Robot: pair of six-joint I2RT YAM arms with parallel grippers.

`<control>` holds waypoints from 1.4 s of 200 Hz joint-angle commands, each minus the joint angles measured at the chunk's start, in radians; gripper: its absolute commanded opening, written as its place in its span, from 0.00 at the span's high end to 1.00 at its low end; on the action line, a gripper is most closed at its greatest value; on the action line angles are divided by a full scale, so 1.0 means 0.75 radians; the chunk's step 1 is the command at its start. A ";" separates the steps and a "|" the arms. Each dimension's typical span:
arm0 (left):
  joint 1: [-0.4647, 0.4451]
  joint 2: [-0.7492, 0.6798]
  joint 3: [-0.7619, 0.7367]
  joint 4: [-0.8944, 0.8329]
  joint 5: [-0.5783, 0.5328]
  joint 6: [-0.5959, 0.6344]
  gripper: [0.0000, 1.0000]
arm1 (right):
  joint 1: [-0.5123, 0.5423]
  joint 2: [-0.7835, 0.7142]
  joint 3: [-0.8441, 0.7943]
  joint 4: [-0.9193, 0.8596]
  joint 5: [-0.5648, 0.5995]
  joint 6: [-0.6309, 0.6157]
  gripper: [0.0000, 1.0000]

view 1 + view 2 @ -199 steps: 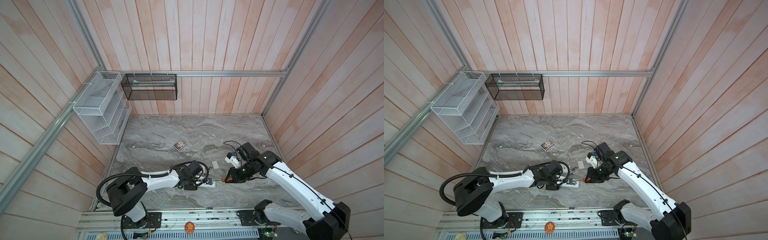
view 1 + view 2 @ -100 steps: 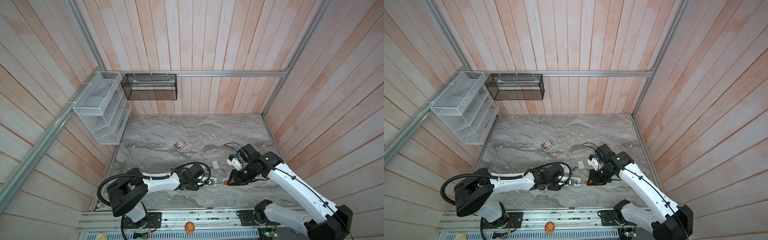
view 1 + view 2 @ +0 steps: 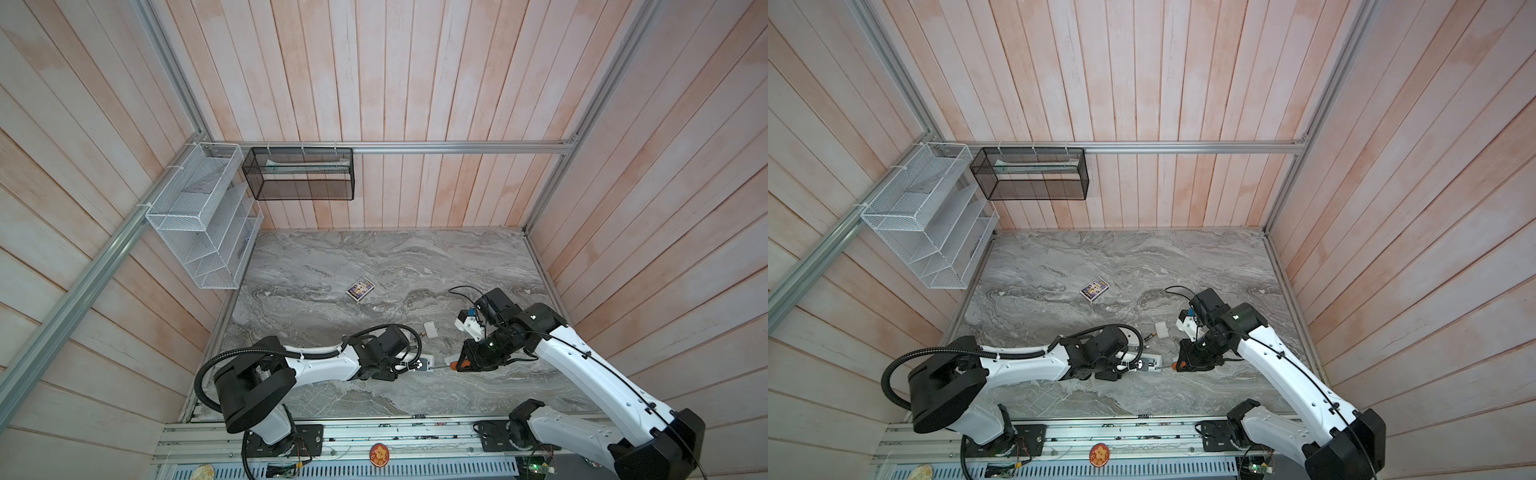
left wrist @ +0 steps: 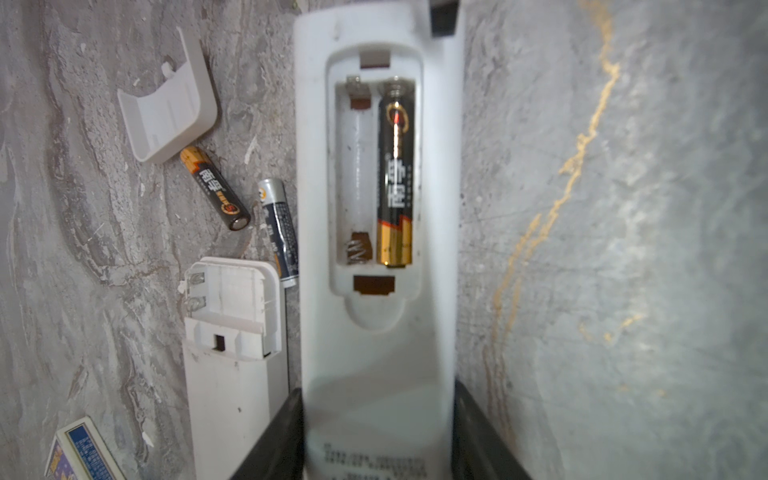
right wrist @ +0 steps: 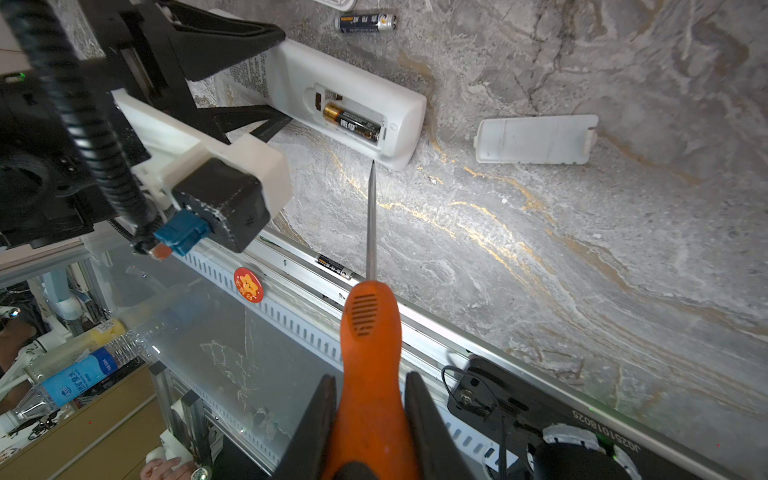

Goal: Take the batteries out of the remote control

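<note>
Pointing screwdriver point(image 5: 371, 332) toward loaded battery point(image 5: 351, 121)

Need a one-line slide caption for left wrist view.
Left gripper grips the white remote, compartment open: one battery seated, other slot empty, two batteries and a cover loose on the table.

1. Left arm point(image 3: 320, 368): stretched low over the bench point(image 3: 374, 266), reaching from its base toward the middle, forearm near level.
2. Left end effector point(image 4: 378, 390): jaws partway apart, clamped on both sides of the white remote control point(image 4: 378, 340). Dark fingers point(image 4: 282, 436) press its long edges.
3. Right arm point(image 3: 582, 365): elbow bent, coming in from the right, wrist angled down toward the left arm.
4. Right end effector point(image 5: 370, 380): jaws nearly closed, gripping the orange screwdriver point(image 5: 370, 332) by the handle.
5. In both top views the two end effectors face each other, near, not touching.
</note>
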 commanded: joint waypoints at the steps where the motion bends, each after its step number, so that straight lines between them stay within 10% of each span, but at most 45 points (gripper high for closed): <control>1: 0.006 0.087 -0.092 -0.188 -0.032 0.034 1.00 | 0.007 0.011 0.005 0.032 0.009 -0.016 1.00; 280: 0.006 0.069 -0.102 -0.190 -0.037 0.041 1.00 | 0.005 0.021 -0.049 0.063 0.042 0.005 1.00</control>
